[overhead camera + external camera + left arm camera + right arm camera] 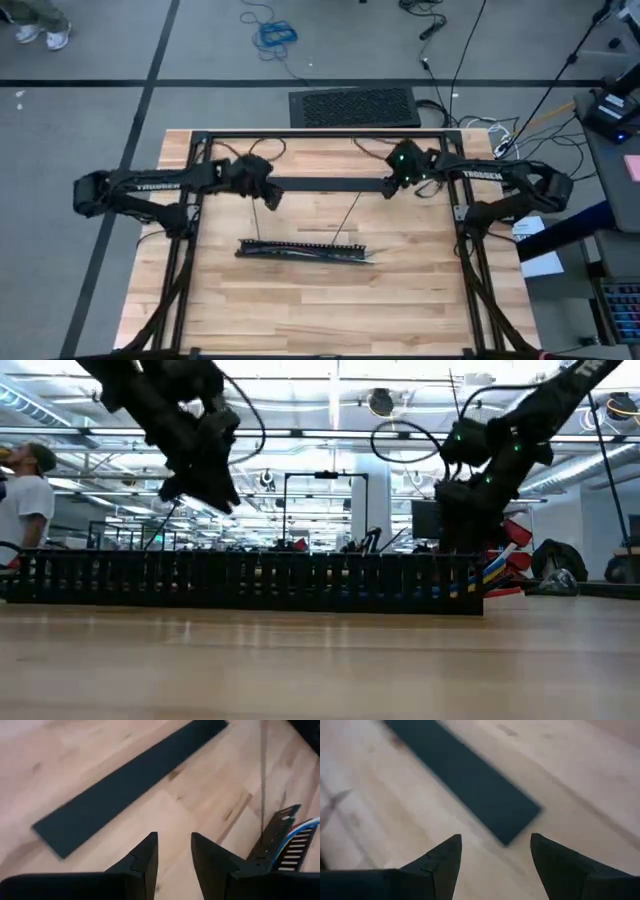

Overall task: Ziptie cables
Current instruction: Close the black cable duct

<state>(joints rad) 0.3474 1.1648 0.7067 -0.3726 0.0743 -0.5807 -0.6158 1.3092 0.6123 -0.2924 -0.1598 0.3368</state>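
The cables (pixel 365 256) lie in a long black slotted bar (pixel 300 247) at the table's middle. Their coloured ends (pixel 490 575) stick out of the bar's right end. Two thin dark zipties rise slanting from the bar, one (pixel 260 222) toward my left gripper (pixel 270 200) and one (pixel 347 215) toward my right gripper (pixel 390 190). Both grippers hang above the table, far of the bar. The left gripper (pixel 174 851) is open by a narrow gap and the right gripper (pixel 495 851) is open wide; nothing lies between either pair of fingers. The bar's end (pixel 280 840) and a ziptie (pixel 263 770) show off to one side in the left wrist view.
A flat black strip (pixel 330 183) lies on the wood between the two grippers, also in the wrist views (pixel 125 790) (pixel 465 780). A black frame (pixel 320 135) runs round the table's edges. Bare wood lies near of the bar. A person (pixel 25 490) stands beyond the table.
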